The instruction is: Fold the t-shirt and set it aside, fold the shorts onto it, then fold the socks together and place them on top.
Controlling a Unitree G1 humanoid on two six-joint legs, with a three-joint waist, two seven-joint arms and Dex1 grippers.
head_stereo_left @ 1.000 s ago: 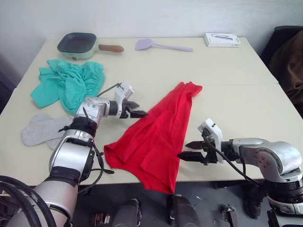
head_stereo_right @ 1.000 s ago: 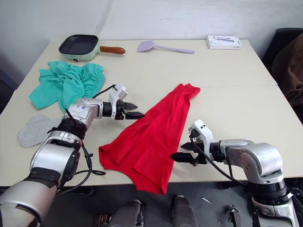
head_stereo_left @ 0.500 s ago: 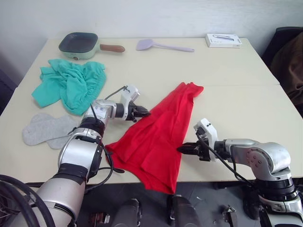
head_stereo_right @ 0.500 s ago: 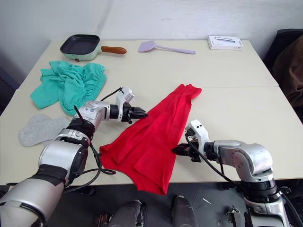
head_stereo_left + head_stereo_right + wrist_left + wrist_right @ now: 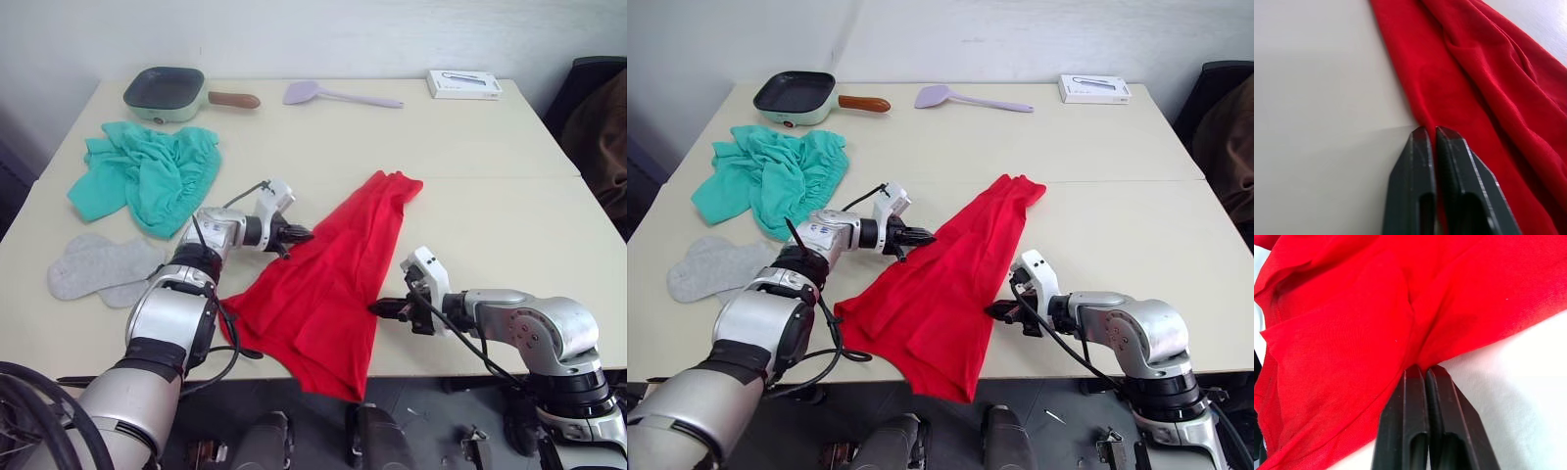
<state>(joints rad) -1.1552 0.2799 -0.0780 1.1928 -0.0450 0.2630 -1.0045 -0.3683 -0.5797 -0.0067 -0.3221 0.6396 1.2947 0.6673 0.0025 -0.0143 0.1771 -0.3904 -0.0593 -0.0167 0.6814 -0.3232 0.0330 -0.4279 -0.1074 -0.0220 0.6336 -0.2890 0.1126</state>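
Note:
The red t-shirt lies bunched in a diagonal strip across the table's middle, and its lower end hangs over the front edge. My left gripper is shut on the shirt's left edge, fingertips pinching the hem against the table. On the shirt's right edge near the table front, my right gripper is shut, and the cloth puckers at its tips. The teal shorts sit crumpled at the back left. The grey socks lie flat at the left, in front of the shorts.
A green frying pan with a wooden handle, a lilac spatula and a white box line the far edge of the table. A dark chair with brown cloth stands off the right side.
Both grippers moved in to the t-shirt's edges and went from open to shut on the cloth. The left came from the left, the right from the front right.

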